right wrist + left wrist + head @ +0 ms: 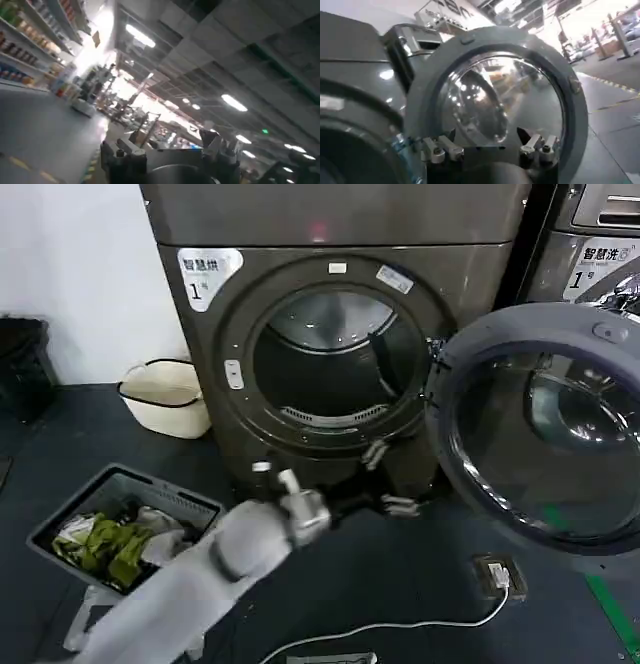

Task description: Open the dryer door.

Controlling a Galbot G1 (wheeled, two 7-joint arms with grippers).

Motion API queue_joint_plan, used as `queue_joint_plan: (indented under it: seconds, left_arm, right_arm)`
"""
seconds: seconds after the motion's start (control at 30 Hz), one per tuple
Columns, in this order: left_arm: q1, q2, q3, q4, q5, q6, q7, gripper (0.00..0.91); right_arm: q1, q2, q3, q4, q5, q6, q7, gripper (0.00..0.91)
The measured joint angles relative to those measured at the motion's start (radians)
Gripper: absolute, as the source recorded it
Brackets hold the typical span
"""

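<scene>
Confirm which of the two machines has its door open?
The dark dryer facing the robot: its round door is swung wide to the right, baring the drum. The second machine, behind that door, looks shut. Left gripper is open, holding nothing.

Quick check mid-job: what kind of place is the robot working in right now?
Probably a laundry area set up inside a large store or warehouse hall. A front-loading dryer stands with its door swung open, a second machine stands beside it, and a basket of clothes sits on the floor. The left gripper hangs open before the drum.
</scene>
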Motion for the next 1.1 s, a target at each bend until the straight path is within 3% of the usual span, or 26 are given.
queue_joint_plan:
  seconds: [0.33,0.53,0.73,1.0,1.1]
  left_arm:
    - [0.287,0.237,-0.262,-0.203,-0.038,0.020,-0.020,0.907]
    - [0.471,0.316,-0.427,-0.277,-0.067,0.132,-0.105,0.907]
    - [0.658,0.371,-0.596,-0.336,-0.240,0.295,-0.263,0.907]
    - [0.728,0.403,-0.788,-0.346,-0.566,0.589,-0.548,0.907]
    - [0.734,0.409,-0.827,-0.344,-0.692,0.629,-0.639,0.907]
  right_arm:
    - [0.012,-0.034,-0.051,-0.010,0.003,0.015,-0.015,0.907]
    - [0.017,-0.051,-0.069,-0.029,0.006,0.039,-0.036,0.907]
    - [0.032,-0.062,-0.088,-0.039,0.027,0.051,-0.061,0.907]
    - [0.036,-0.061,-0.115,-0.042,0.040,0.090,-0.102,0.907]
    - [0.032,-0.059,-0.119,-0.042,0.049,0.099,-0.113,0.907]
